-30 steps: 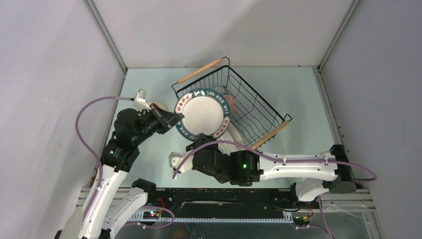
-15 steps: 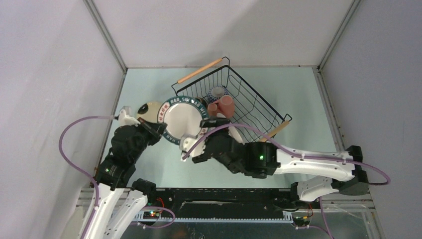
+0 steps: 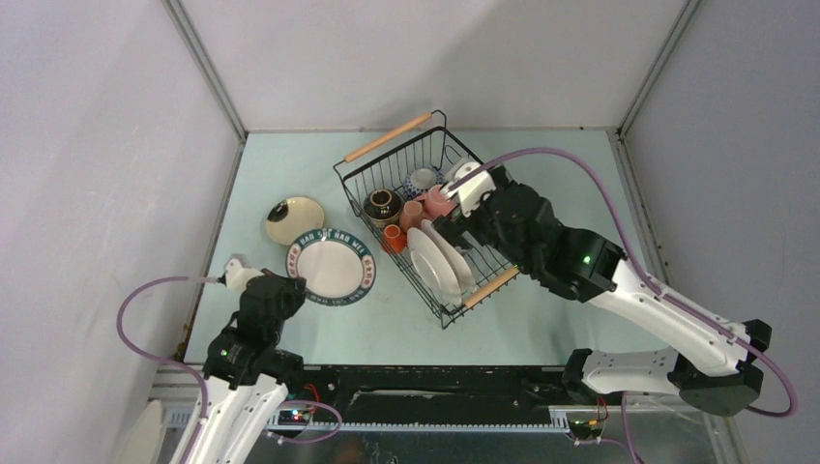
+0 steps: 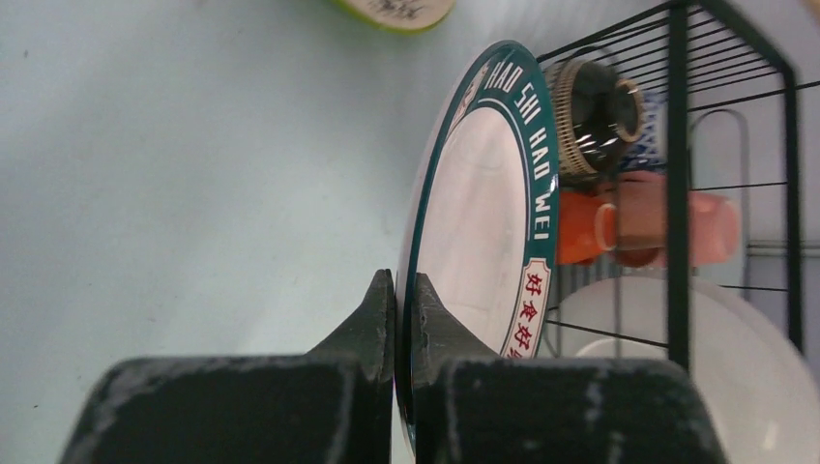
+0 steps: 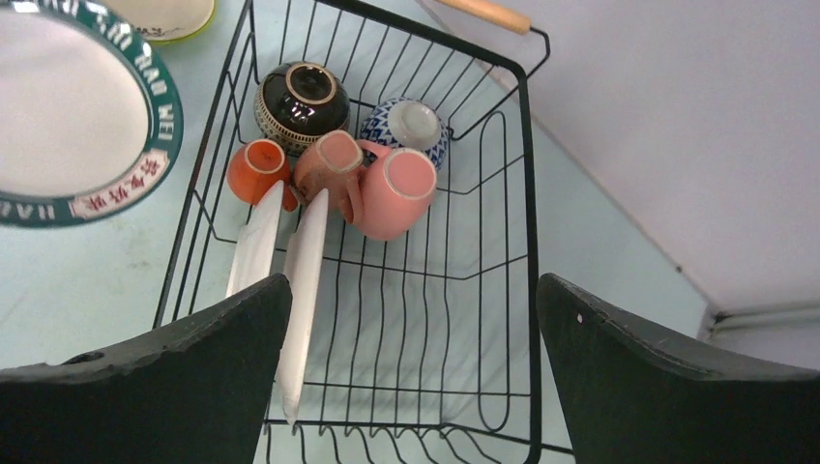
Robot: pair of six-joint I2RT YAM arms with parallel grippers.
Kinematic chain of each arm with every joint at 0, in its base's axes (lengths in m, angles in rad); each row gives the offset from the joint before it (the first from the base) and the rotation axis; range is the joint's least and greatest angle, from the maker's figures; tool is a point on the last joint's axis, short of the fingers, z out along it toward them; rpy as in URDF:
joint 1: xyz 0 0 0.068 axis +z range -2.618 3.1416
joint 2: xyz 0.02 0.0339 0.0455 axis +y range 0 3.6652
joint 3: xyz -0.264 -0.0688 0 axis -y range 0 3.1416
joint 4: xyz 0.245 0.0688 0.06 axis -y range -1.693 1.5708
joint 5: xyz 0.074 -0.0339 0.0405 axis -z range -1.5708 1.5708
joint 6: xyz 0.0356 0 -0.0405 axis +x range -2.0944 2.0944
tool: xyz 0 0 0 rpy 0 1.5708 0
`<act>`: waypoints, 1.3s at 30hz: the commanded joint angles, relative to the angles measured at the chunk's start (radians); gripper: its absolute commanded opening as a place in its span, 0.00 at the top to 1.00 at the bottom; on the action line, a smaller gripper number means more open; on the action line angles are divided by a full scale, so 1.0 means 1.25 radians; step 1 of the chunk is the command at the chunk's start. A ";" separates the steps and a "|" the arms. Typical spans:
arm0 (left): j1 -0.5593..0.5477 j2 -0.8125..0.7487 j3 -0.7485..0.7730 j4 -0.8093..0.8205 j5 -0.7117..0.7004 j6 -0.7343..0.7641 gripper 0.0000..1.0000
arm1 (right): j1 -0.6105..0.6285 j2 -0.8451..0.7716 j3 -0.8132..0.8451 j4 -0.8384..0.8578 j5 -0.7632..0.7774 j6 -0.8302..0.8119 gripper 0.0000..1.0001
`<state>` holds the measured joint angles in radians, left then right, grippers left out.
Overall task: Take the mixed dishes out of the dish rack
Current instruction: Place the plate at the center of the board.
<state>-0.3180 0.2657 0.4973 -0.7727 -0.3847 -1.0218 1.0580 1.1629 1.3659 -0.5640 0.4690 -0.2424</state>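
Nearest, the left gripper (image 4: 401, 290) has its fingers pressed together on the rim of the green-rimmed plate (image 3: 329, 268). The plate is held above the table (image 3: 406, 319), beside the dish rack (image 3: 389, 136). The wrist view shows it nearly edge-on, with its lower part cut off. Just beyond it sits a cream saucer (image 3: 294, 218).

The right gripper (image 5: 414, 290) hangs over the rack with its fingers wide apart, holding nothing. Under it two white plates (image 5: 302, 256) stand on edge, one partly behind a finger. Farther in are an orange cup (image 5: 259, 166), two pink mugs (image 5: 392, 193), a dark cup with a gold rim (image 5: 302, 101) and a blue patterned bowl (image 5: 406, 126).
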 commanded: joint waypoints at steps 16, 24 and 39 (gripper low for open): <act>0.000 0.178 -0.135 0.157 0.042 -0.061 0.72 | -0.261 -0.005 -0.005 -0.110 -0.317 0.233 0.01; 0.000 0.164 -0.125 0.121 0.028 -0.041 0.30 | -0.316 0.040 -0.007 -0.136 -0.413 0.270 0.00; 0.000 0.167 -0.008 0.042 0.009 0.047 0.01 | -0.373 0.159 -0.006 -0.159 -0.605 0.312 0.22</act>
<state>-0.3180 0.4751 0.4149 -0.7040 -0.3412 -1.0252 0.6029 1.3312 1.3540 -0.7704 -0.2028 0.1226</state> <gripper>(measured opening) 0.994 0.793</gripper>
